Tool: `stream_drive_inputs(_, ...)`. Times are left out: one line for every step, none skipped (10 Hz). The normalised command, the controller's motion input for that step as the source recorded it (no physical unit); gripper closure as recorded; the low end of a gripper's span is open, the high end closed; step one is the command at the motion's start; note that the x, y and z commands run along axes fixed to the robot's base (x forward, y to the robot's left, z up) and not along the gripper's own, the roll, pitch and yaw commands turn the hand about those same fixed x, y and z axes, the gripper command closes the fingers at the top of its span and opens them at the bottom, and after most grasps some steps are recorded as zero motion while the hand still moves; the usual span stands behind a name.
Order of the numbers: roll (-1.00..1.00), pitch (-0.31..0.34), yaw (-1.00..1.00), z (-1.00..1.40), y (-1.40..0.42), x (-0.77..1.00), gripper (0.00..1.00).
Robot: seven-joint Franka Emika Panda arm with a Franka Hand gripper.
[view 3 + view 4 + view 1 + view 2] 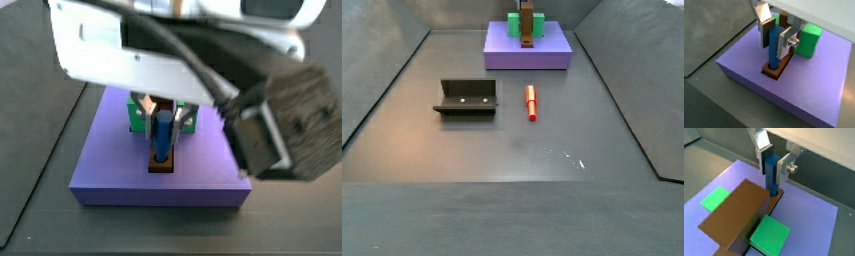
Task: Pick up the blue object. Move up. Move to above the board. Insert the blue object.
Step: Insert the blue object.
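My gripper is shut on the blue object, a thin upright rod pinched between the two silver fingers. Both wrist views show its lower end sitting in the round hole at the end of the board, a narrow brown bar lying on the purple slab. The rod also meets the board in a wrist view. In a side view the gripper hangs over the board, with the rod between the fingers.
Green blocks flank the board on the slab. A thin red peg lies on the grey floor beside the fixture. Sloped grey walls ring the floor. The arm's body fills much of a side view.
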Motion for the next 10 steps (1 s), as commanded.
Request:
stream_drive_inputs(0.15,0.01,0.0,-0.36,0.0,0.0,1.0)
stream_drive_inputs(0.14,0.02,0.0,-0.35,0.0,0.0,1.0)
stream_drive_inputs(0.13,0.026,0.0,-0.3,-0.01,0.01,1.0)
stream_drive_inputs(0.02,0.057,0.04,-0.17,-0.22,0.15,1.0)
stream_drive_inputs(0.0,0.017,0.0,-0.21,-0.25,0.07,1.0)
stream_drive_inputs(0.02,0.0,-0.01,-0.31,-0.08,0.0,1.0)
stream_drive_inputs(0.06,0.0,-0.03,-0.33,0.0,0.0,1.0)
stream_drive_inputs(0.07,0.0,-0.03,-0.35,0.0,0.0,1.0)
stream_drive_inputs(0.0,0.0,0.0,-0.19,0.0,0.0,1.0)
stream_drive_inputs(0.0,0.0,0.0,0.0,0.0,0.0,1.0)
